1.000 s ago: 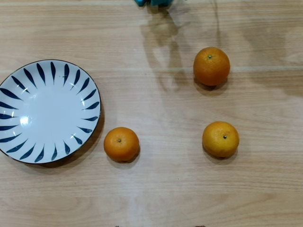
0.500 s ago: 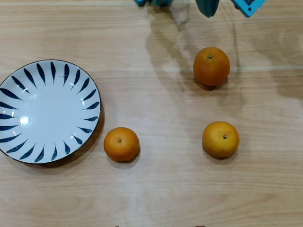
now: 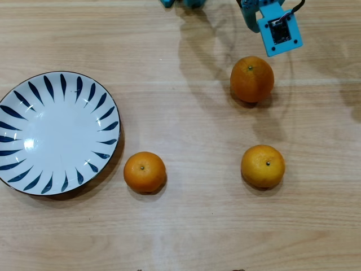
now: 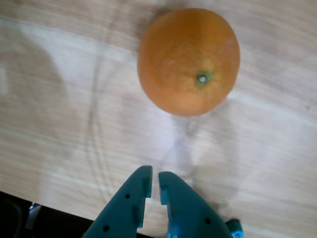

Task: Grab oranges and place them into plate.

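Sitting bare on the pale wooden tabletop (image 3: 186, 237), all three round orange citrus fruits are outside the large round white ceramic plate with dark blue leaf strokes (image 3: 34, 90), so by the look of it none of the task is done yet. The plate holds nothing in the overhead view. The nearest orange (image 3: 145, 172) lies just beside the plate's lower right rim, apart from it by a thin strip of wood. A slightly yellower orange (image 3: 263, 166) lies well to the right of the plate, about level with that first fruit. The largest, deepest-coloured orange (image 3: 252, 78) sits further from the plate still, up and to the right of it, with its small stem dot facing up.

The turquoise plastic gripper (image 4: 154, 184) is closest to this last fruit. In the overhead view the arm's turquoise wrist block (image 3: 277, 31) hangs just past the fruit on the side away from the plate. In the wrist view the same orange (image 4: 188, 61) fills the upper part of the frame, and the two fingertips point toward it with bare wood between. The jaws stand nearly together, a thin slit between them, holding nothing.

I judge the work to be at its very start: the claw would have to spread before it could take this fruit, and three carries to the plate remain.
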You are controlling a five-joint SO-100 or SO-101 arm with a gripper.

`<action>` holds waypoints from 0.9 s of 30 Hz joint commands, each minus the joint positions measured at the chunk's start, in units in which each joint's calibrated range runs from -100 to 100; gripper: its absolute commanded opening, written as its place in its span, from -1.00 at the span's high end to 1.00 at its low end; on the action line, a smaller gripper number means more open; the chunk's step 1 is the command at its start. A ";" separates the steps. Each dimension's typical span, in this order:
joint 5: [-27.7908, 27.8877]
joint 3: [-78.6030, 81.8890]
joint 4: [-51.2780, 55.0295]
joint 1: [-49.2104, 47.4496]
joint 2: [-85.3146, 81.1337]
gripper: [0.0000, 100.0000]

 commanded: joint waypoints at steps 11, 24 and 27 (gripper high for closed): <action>-2.17 -2.10 -5.05 -2.33 -0.03 0.12; -2.48 4.23 -20.44 -4.19 0.65 0.00; -2.48 10.48 -28.69 -4.11 0.65 0.00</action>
